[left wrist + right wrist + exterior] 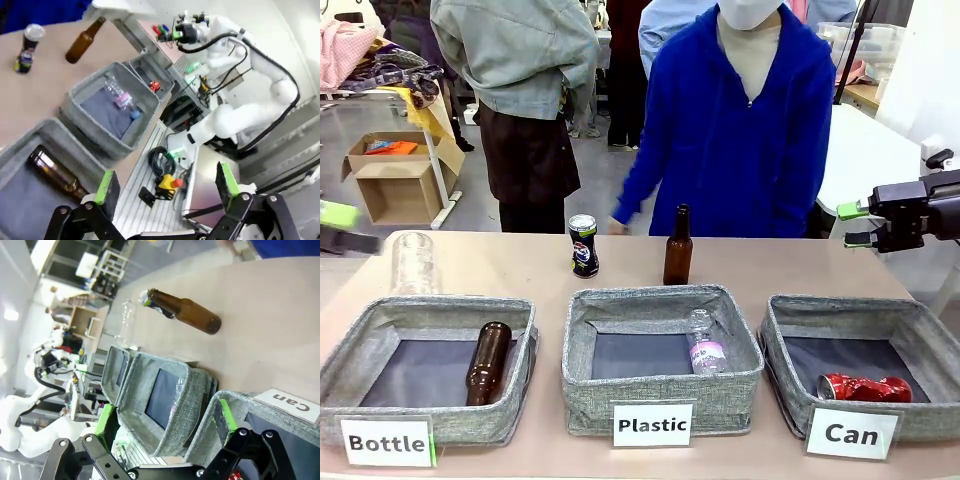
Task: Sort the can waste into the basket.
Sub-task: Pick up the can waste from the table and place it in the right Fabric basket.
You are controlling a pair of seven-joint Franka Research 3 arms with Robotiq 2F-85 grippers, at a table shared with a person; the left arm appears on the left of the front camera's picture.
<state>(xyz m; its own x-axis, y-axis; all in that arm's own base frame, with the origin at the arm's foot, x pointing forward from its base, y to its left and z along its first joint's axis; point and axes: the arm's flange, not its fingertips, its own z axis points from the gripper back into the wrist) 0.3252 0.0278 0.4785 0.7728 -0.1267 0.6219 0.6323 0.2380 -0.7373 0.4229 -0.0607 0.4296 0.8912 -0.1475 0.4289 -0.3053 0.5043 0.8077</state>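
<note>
Right arm: enters from the right edge and is held level in the air. In the front view the right pincer [847, 226] points towards picture left, one finger above the other. It is released, green pads apart, nothing between them. It hangs above the far right end of the tabletop [775, 265], over the far side of the basket [850, 306] labelled "Can".

Left arm: the left pincer [166, 182] is also released, pads wide apart and empty. In the front view it is a blur at the left edge, near a clear plastic bottle [415, 262] lying on its side.

Can waste, item 1: the Pepsi can [583, 245] stands upright on the tabletop's far side, left of an upright brown bottle [678, 245] and not touching it. It is well apart from both pincers. Dark blue-black body, silver top, logo facing the robot.

Can waste, item 2: the red can [865, 388] lies on its side on the basket's dark floor, near the front wall just behind the white label. Crushed, shiny. It is below the right pincer and well apart from it.
</note>
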